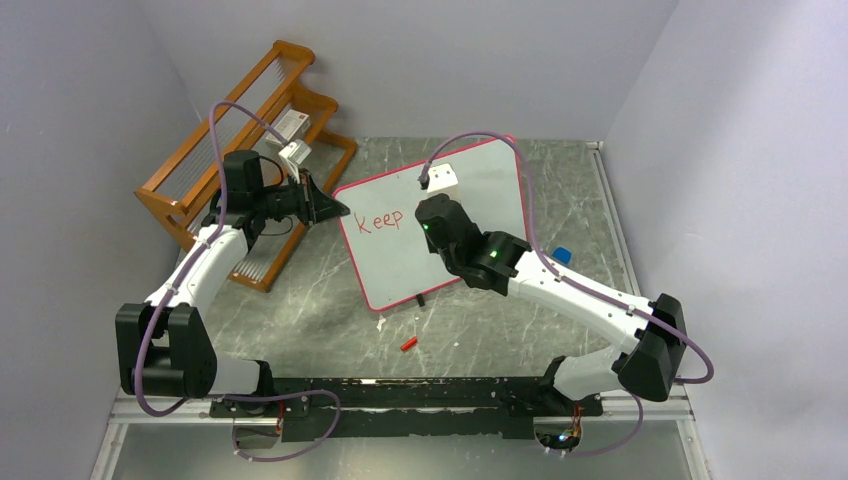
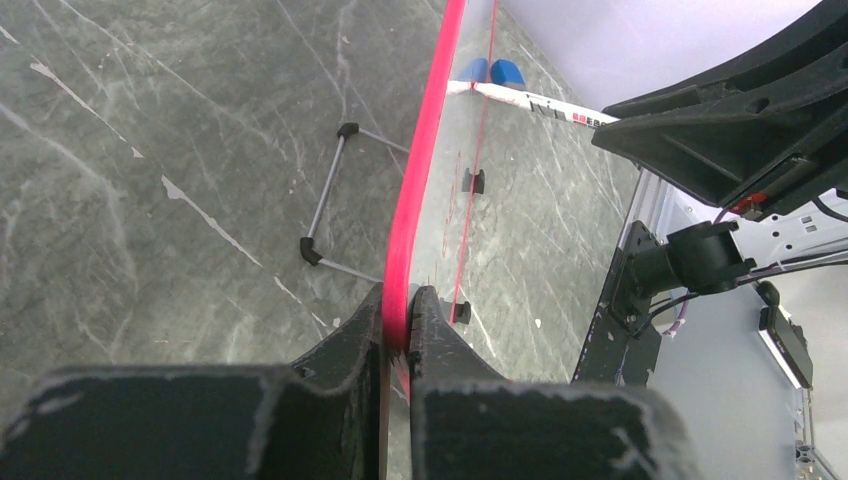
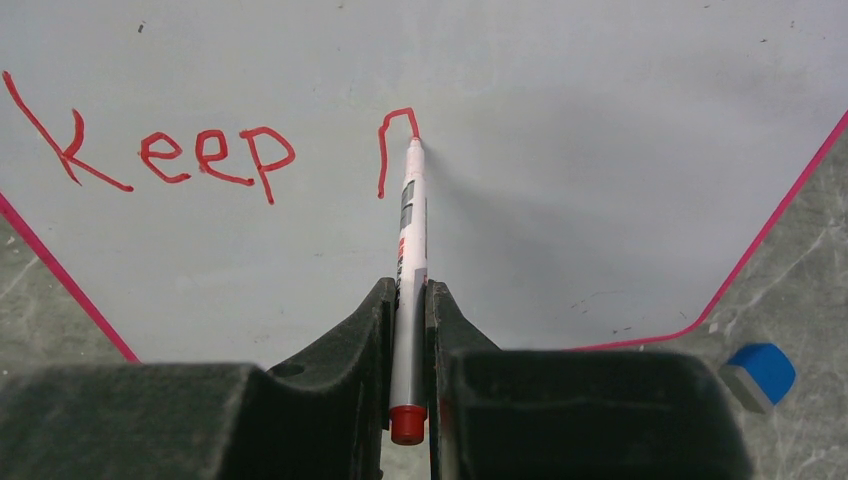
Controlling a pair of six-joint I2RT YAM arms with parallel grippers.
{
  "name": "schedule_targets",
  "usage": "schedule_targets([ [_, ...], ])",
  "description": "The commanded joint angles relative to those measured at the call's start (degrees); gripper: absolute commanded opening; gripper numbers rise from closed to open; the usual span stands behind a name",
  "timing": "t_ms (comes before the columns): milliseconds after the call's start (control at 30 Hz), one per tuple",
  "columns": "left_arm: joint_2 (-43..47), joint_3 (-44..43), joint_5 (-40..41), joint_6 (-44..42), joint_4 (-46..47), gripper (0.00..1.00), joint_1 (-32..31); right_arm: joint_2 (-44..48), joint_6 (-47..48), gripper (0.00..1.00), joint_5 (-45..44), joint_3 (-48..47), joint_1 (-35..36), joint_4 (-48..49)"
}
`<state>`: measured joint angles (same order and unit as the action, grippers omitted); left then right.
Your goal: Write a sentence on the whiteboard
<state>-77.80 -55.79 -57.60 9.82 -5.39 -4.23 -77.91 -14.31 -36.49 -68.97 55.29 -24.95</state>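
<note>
The whiteboard (image 1: 480,190), white with a red-pink frame, stands tilted at mid table. My left gripper (image 1: 335,209) is shut on its left frame edge (image 2: 425,160). The sentence (image 1: 380,222) reads "Keep" in red marker, and in the right wrist view (image 3: 205,155) a partial stroke (image 3: 392,145) follows it. My right gripper (image 3: 408,300) is shut on a white marker with a red end (image 3: 410,260). The marker tip touches the board at the end of that stroke. In the top view the right gripper (image 1: 432,222) hides the marker.
A wooden rack (image 1: 235,150) stands at the back left behind the left arm. A red marker cap (image 1: 408,343) lies on the table in front of the board. A blue eraser (image 1: 561,255) lies to the board's right, also in the right wrist view (image 3: 760,372).
</note>
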Motion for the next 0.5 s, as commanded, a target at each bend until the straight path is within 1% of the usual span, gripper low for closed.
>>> schedule_targets([
  [0, -2.0, 0.7, 5.2, -6.3, -3.4, 0.05, -1.48, -0.14, -1.33, 0.0, 1.65, 0.85, -0.49, -0.98],
  [467, -2.09, 0.59, 5.05, -6.26, -3.32, 0.05, -1.49, -0.84, -1.24, 0.0, 4.47, 0.09, -0.18, 0.28],
])
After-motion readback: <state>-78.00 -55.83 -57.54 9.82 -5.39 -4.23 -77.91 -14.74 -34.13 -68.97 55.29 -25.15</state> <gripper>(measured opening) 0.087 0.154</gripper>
